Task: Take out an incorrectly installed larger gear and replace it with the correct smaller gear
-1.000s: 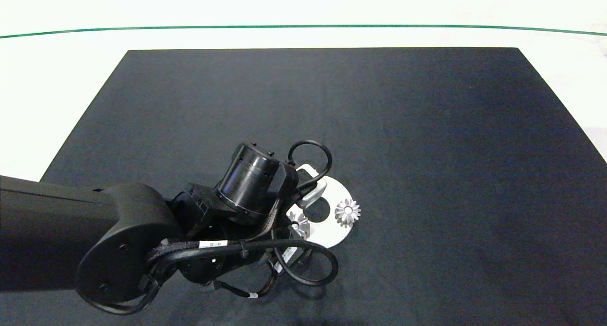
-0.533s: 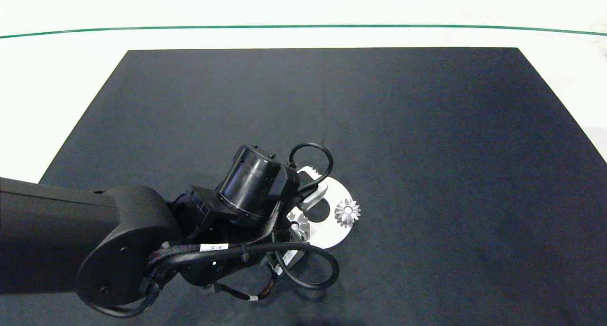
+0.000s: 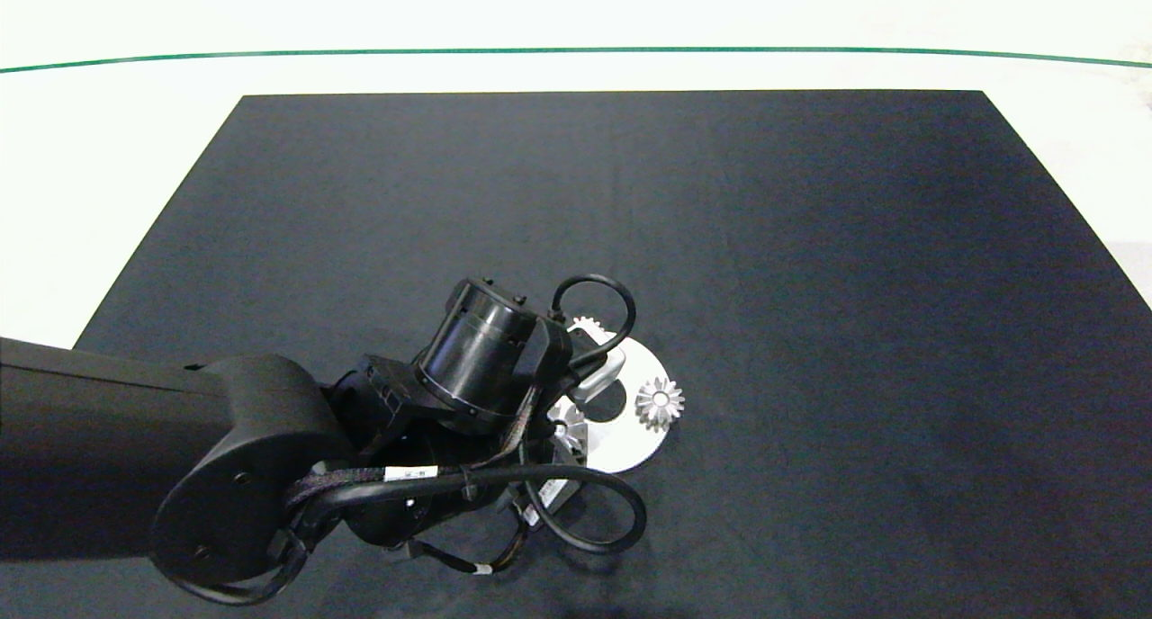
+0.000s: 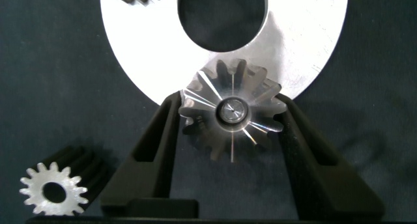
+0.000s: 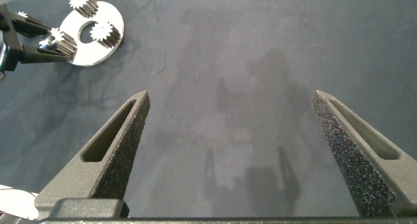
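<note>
Here the left gripper [image 4: 231, 120] clasps the larger gear [image 4: 231, 113] between its fingers, at the rim of the silver disc [image 4: 150, 48]. Just beside one finger, off the disc, lies the smaller gear [image 4: 53, 193]. Well apart, the right gripper [image 5: 228, 146] hangs spread wide above the mat.

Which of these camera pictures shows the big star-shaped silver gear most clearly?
The left wrist view: the wide silver star-toothed gear sits between the left gripper fingers, on the round metal plate. In the head view the arm mostly hides it; the right wrist view shows it tiny.
</note>
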You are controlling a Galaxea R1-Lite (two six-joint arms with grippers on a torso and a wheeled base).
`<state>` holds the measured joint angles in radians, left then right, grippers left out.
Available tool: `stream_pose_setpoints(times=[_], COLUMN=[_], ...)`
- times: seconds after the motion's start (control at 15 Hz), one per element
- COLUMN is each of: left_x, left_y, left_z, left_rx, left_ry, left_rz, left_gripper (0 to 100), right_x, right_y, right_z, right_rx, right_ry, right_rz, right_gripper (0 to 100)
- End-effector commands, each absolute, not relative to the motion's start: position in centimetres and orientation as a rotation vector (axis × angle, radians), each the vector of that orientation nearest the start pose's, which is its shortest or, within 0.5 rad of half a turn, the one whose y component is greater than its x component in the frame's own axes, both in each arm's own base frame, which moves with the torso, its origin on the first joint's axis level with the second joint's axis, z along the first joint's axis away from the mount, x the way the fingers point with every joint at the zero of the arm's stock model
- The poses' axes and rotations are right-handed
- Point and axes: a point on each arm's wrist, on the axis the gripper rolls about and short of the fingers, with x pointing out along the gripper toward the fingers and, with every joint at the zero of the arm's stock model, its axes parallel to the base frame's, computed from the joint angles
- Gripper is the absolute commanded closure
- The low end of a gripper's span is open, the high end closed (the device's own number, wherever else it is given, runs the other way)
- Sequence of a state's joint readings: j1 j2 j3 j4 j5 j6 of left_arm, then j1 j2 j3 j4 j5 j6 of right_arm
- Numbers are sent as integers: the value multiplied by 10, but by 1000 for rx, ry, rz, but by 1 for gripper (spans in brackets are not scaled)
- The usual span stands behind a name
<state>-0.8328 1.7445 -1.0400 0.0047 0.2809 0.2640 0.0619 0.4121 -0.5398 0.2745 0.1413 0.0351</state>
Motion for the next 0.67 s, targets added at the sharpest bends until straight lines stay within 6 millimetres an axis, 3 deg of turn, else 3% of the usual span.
stream_pose_setpoints(times=[0.07, 0.67], left_x=[213, 212], left_y=[-228, -228], left_z=[172, 173], left_rx=[635, 635], left_ry=[542, 540], left_rz=[-615, -617], left_gripper=[52, 70], right_x=[-10, -10], right_y=[3, 3], right_z=[202, 202], right_rx=[41, 44], right_ry=[153, 151], right_rz=[203, 202], right_gripper=[0, 0])
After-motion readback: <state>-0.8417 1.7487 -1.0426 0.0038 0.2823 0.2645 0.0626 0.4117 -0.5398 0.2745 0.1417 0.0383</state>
